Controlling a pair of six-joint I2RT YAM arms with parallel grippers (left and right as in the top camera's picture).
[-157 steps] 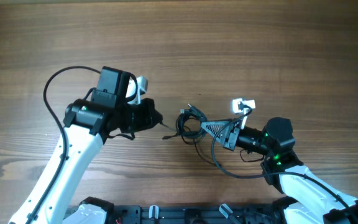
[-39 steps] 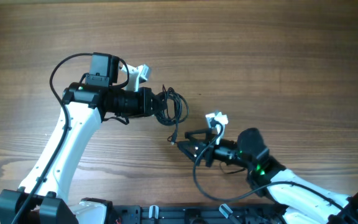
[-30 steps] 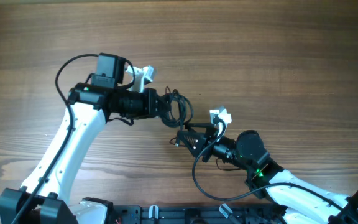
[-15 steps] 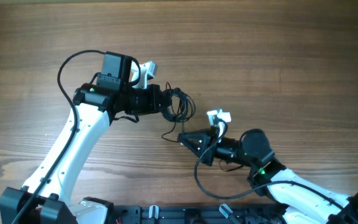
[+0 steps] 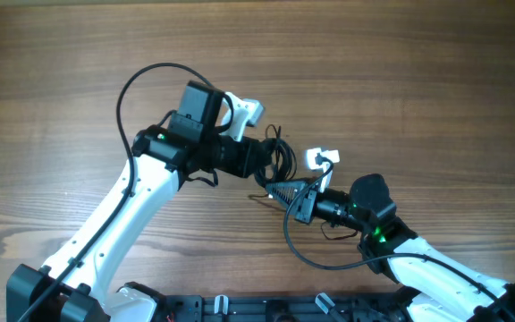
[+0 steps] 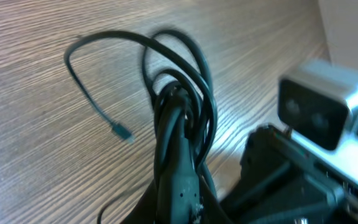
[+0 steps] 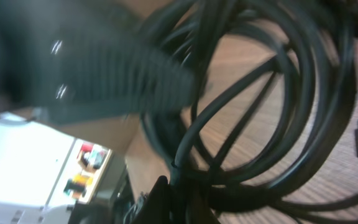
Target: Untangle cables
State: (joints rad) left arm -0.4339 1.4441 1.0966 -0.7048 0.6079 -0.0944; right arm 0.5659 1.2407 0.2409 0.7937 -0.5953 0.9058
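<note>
My left arm (image 5: 141, 192) has swung toward 3 o'clock since half a second ago, and open wood of the table (image 5: 418, 72) runs from 12 to 3 o'clock. My left gripper (image 5: 268, 159) is clamped on the cables (image 5: 282, 154), a looped bundle at centre. My right gripper (image 5: 270, 189), just at its 6 o'clock, has snapped together. I cannot tell whether it pinches a strand. One plug (image 6: 122, 132) sticks out on a loose end.

A robotics test bench is indicated: a bare wood-grain desk (image 5: 401, 72) is worked by two white robot arms, left (image 5: 114, 216) and right (image 5: 438, 271), mounted on a black rail (image 5: 240, 309) along the near edge.
</note>
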